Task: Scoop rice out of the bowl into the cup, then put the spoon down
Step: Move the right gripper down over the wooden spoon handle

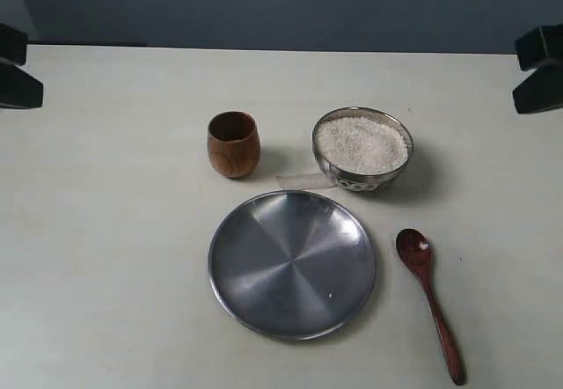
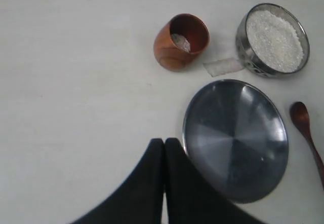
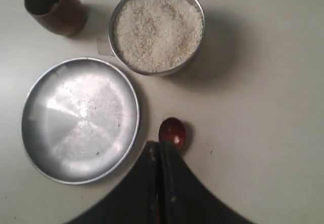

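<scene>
Rice (image 1: pixel 361 143): heaped in bowl (image 1: pixel 362 150), on the far-edge side of plate (image 1: pixel 291 264); a little also lies inside cup (image 2: pixel 181 41).
Cup: upright on table (image 1: pixel 106 231), beside the bowl, not touching.
Spoon (image 1: pixel 428 297): flat on the table just beside the plate, handle towards near edge, no grains on head.
Left pincer (image 2: pixel 163 142): fingers together, empty.
Right pincer (image 3: pixel 158 145): fingers together, empty, hiding the spoon handle in its wrist view.
</scene>
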Motion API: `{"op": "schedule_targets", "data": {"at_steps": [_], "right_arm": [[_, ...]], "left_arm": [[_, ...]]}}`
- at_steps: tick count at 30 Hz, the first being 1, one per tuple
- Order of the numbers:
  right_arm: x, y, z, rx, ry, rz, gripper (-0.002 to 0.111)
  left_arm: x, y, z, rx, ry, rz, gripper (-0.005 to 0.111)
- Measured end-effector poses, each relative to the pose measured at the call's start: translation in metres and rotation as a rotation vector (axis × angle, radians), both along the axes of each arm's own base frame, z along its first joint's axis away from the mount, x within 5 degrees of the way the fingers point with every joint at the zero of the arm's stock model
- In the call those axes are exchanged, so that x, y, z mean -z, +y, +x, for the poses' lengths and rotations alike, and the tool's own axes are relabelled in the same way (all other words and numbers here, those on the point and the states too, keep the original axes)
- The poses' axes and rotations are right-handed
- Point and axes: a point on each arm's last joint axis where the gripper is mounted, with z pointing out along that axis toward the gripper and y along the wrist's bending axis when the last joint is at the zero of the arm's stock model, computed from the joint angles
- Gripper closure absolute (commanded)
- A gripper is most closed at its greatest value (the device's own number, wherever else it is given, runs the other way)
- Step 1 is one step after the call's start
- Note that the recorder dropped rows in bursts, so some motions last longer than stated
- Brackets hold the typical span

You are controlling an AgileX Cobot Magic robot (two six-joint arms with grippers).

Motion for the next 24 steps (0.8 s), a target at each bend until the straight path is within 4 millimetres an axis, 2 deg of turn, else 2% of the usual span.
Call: {"op": "schedule_targets", "data": {"at_steps": [5,10,17,24], "right_arm": [[0.010,0.002,0.004,-0.026,0.092,-0.002,0.109],[0.025,0.003,0.007,-0.045,0.199,0.000,0.109],[0.064,0.002,-0.002,-0.031,0.314,-0.007,0.109],[0.100,0.008,-0.011,-0.010,0.317,0.002,0.109]], "left_arm": [[0.010,-0.007,0.006,0.071,0.070,-0.048,0.106],[0.032,-0.015,0.006,0.119,0.160,-0.052,0.106],[0.068,-0.021,0.002,0.148,0.287,-0.056,0.106],[0.081,-0.020,0.001,0.122,0.281,-0.044,0.106]]}}
